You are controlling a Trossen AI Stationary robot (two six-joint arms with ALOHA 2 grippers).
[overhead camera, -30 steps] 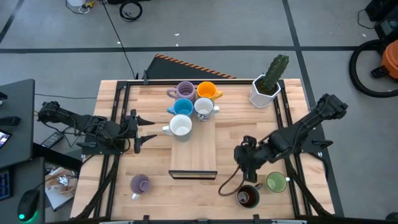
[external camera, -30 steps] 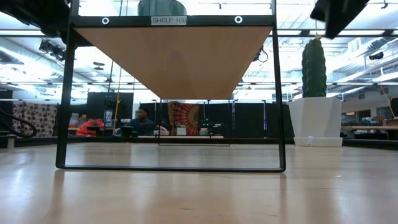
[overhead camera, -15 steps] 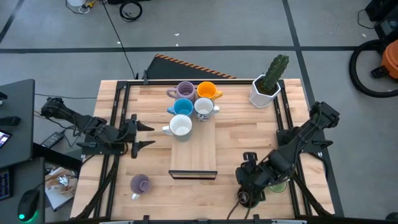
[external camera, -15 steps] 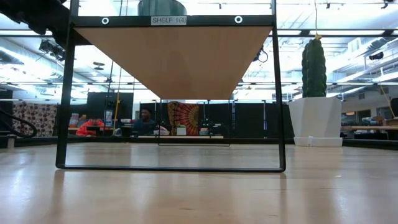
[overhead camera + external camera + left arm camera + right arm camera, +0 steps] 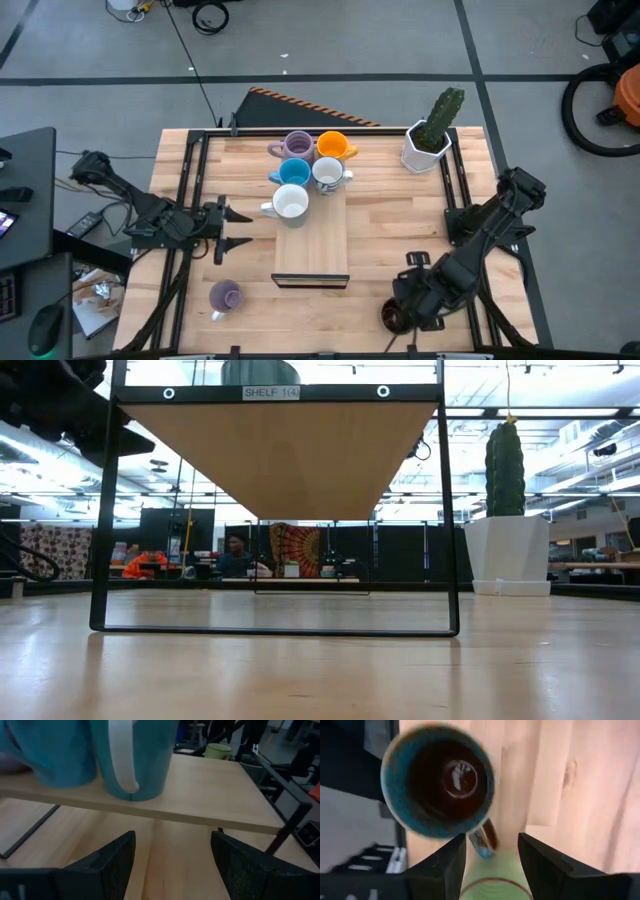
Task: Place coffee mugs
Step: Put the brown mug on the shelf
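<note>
Hovering at table's front edge, right pincer [image 5: 490, 851] open over dark brown mug [image 5: 438, 781], seemingly.

The desk [image 5: 390, 215] was a light wooden top with dark rails along both sides. A raised wooden shelf [image 5: 312, 240] stood at its middle on a black frame. On the shelf's far end sat five mugs: lilac [image 5: 297, 145], orange [image 5: 332, 146], blue [image 5: 293, 171], and two white [image 5: 327, 174] [image 5: 289, 204]. Directly on the desk stood a white cactus pot [image 5: 428, 146] at the far right corner, a second lilac mug [image 5: 225, 296] near the front left, and a dark brown mug [image 5: 391, 317] at the front right.
</note>
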